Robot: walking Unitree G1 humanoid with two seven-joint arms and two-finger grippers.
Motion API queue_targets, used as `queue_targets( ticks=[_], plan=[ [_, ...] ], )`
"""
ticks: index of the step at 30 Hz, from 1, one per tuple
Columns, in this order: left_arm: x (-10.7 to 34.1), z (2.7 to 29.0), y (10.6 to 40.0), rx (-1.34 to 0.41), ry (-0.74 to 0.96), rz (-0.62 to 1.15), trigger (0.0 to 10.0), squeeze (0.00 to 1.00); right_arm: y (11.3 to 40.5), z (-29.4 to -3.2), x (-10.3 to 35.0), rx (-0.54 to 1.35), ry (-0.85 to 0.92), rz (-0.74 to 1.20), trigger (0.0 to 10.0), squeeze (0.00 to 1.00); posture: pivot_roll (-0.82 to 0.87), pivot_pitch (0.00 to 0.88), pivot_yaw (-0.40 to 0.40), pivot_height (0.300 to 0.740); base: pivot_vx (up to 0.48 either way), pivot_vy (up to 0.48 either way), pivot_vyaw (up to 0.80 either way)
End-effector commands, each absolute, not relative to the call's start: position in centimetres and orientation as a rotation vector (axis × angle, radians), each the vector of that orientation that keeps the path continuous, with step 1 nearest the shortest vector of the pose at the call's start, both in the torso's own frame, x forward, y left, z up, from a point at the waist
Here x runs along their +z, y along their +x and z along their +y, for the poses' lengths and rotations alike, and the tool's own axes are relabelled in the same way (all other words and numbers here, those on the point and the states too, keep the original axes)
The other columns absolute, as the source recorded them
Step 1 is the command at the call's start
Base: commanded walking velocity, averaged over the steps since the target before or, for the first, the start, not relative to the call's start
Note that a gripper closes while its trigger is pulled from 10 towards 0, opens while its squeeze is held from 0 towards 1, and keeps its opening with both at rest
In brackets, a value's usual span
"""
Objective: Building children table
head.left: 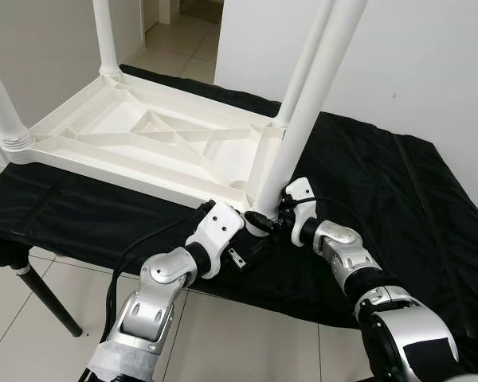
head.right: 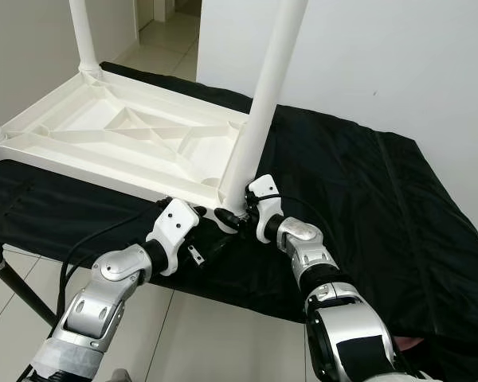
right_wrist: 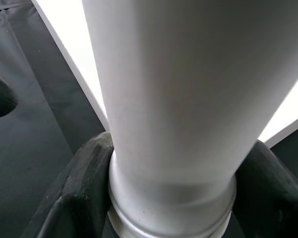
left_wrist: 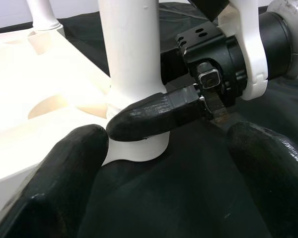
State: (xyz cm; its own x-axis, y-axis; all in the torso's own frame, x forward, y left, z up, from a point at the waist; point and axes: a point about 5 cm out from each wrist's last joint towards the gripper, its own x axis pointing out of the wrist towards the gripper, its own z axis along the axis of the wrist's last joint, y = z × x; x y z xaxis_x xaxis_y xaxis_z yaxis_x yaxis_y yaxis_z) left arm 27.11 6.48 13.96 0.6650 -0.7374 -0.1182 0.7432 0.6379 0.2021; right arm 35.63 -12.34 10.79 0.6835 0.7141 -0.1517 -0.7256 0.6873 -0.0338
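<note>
On the bench [head.left: 430, 207] draped in black cloth, one white plastic children table [head.left: 143, 135] is lying upside down, its ribbed underside facing up. I am counting four white legs rising from its corners in my left eye view: one at the far corner [head.left: 105, 40], one at the near left corner [head.left: 1, 103], one at the far right corner [head.left: 307, 60], and the near leg [head.left: 303, 127] I am working on, standing at the corner closest to me and leaning slightly.

Both of my arms are reaching forward and bending inward so that they are meeting at the base of that near leg. My right end effector [head.left: 264, 219] is coming in from the right with its two black fingers closing around the bottom of the near leg, just above the socket. My left end effector [head.left: 240, 237] is sitting just beside that corner from the left with its fingers spread apart and gripping nothing.

My left wrist view is showing what the head views are hiding: one right finger [left_wrist: 154, 115] is pressing against the leg's collar [left_wrist: 139, 146], while my own two pads [left_wrist: 54, 178] are standing wide on either side over the black cloth. My right wrist view is showing the near leg [right_wrist: 179, 89] up close, with a black finger [right_wrist: 84, 183] hugging each side of its ringed base.

Beneath the bench, pale floor tiles [head.left: 247, 342] and one black bench leg [head.left: 52, 302] are showing.
</note>
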Motion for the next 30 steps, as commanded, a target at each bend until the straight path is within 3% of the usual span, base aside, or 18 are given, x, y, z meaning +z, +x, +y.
queue_targets(
  ticks=[1, 2, 3, 4, 9, 18, 21, 30],
  plan=[
    [13.9, 6.7, 27.4, -0.745, 0.256, 0.018, 10.0, 0.0, 35.5, -13.3, 10.1, 0.763, -0.093, 0.172, 1.5, 0.0, 0.09, 0.0, -0.143, 0.74, 0.0, 0.0, 0.0],
    [13.9, 6.6, 27.4, -0.746, 0.255, 0.019, 10.0, 0.0, 35.6, -13.6, 10.0, 0.738, -0.091, 0.173, 5.4, 0.0, 0.08, 0.0, -0.14, 0.74, 0.0, 0.0, 0.0],
    [13.9, 6.6, 27.4, -0.746, 0.255, 0.019, 10.0, 0.0, 35.6, -13.6, 10.0, 0.738, -0.091, 0.173, 5.4, 0.0, 0.08, 0.0, -0.14, 0.74, 0.0, 0.0, 0.0],
    [13.9, 6.6, 27.4, -0.749, 0.254, 0.02, 10.0, 0.0, 35.7, -13.8, 10.1, 0.705, -0.092, 0.171, 10.0, 0.0, 0.08, 0.0, -0.14, 0.74, 0.0, 0.0, 0.0],
    [13.7, 6.3, 27.2, -0.761, 0.251, 0.024, 10.0, 0.0, 35.7, -14.3, 10.0, 0.618, -0.108, 0.147, 10.0, 0.0, 0.07, 0.0, -0.139, 0.74, 0.0, 0.0, 0.0],
    [13.4, 6.5, 27.0, -0.759, 0.254, 0.038, 10.0, 0.0, 35.3, -13.8, 9.8, 0.378, 0.066, 0.094, 10.0, 0.0, 0.07, 0.0, -0.14, 0.74, 0.0, 0.0, 0.0],
    [13.2, 6.4, 26.8, -0.764, 0.254, 0.044, 10.0, 0.0, 34.4, -13.0, 9.4, 0.176, 0.071, 0.062, 10.0, 0.0, 0.07, 0.0, -0.142, 0.74, 0.0, 0.0, 0.0],
    [13.0, 6.3, 26.7, -0.772, 0.255, 0.047, 10.0, 0.0, 32.4, -12.1, 9.9, -0.02, 0.092, 0.012, 10.0, 0.0, 0.06, 0.0, -0.149, 0.74, 0.0, 0.0, 0.0]
  ],
)
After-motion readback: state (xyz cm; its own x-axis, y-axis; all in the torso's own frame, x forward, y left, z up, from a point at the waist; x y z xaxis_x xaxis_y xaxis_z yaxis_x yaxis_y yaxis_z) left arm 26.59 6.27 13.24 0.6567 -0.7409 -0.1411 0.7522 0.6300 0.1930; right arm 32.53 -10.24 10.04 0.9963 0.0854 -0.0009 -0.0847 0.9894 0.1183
